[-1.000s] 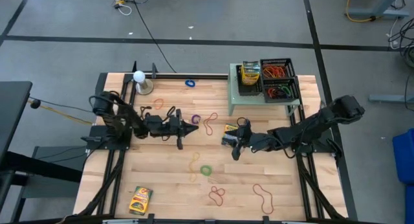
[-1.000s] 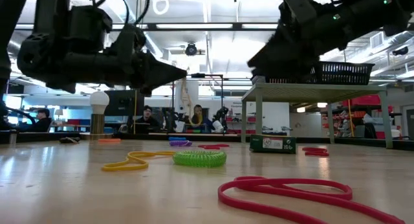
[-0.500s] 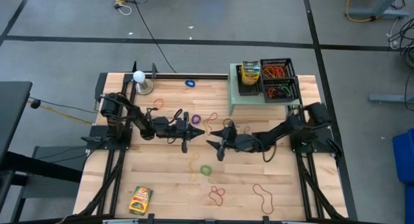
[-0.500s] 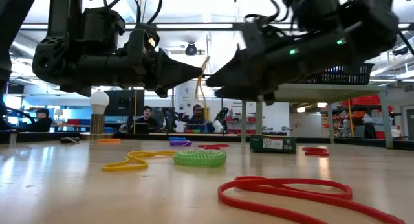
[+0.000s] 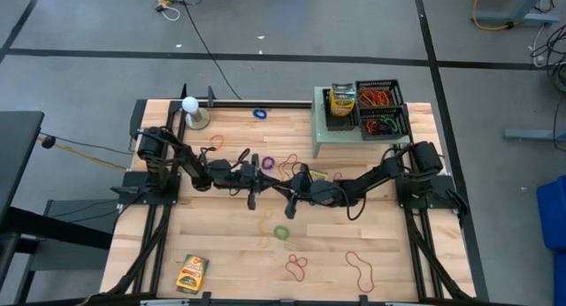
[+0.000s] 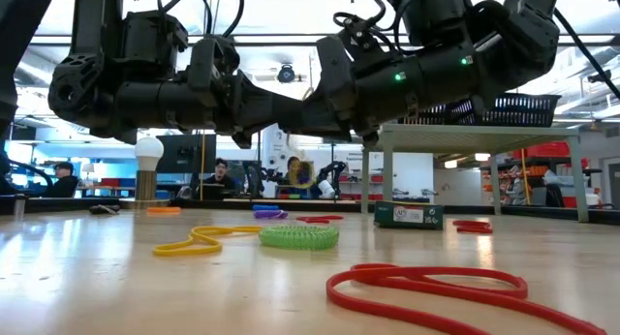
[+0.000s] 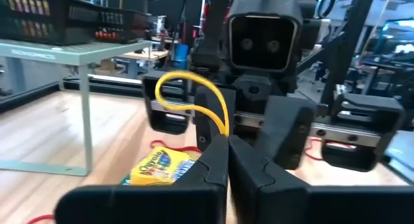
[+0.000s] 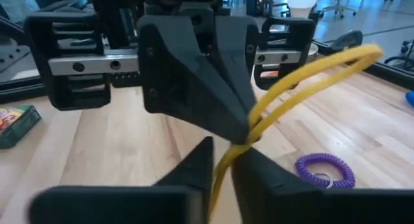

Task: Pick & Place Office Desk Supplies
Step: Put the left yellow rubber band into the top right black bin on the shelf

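Observation:
A yellow rubber band (image 7: 194, 98) hangs in the air over the middle of the table, between my two grippers. They meet tip to tip there. My left gripper (image 5: 265, 177) comes level from the table's left and is shut on the band. My right gripper (image 5: 285, 189) comes from the right and is closing on the same band (image 8: 310, 72). A crayon box (image 7: 158, 169) lies flat on the wood under the right arm. A green coil band (image 5: 282, 232) and a purple coil band (image 8: 325, 169) lie on the table nearby. My left gripper pinches the yellow band between its two fingertips (image 7: 224, 128), reaching level from the table's left. The band's loop arches out beyond the tips toward the right gripper, clear of the table. My right gripper is closing on the band (image 8: 234, 151) between its two fingers, right in front of the left gripper's tips. It comes from the table's right, tipped slightly down. The rest of the band sweeps away past the left fingers, lifted clear of the table.
A green stand (image 5: 320, 138) with black baskets (image 5: 380, 110) of bands and crayon boxes stands at the far right. A white ball on a stand (image 5: 189, 107) is far left. Red bands (image 5: 296, 268) and another crayon box (image 5: 192, 271) lie near the front edge.
My right gripper has swept toward the table's left and a little down, up to the left gripper's tips, and is closing on the yellow band there. My left gripper edged slightly rightward, still shut on the band.

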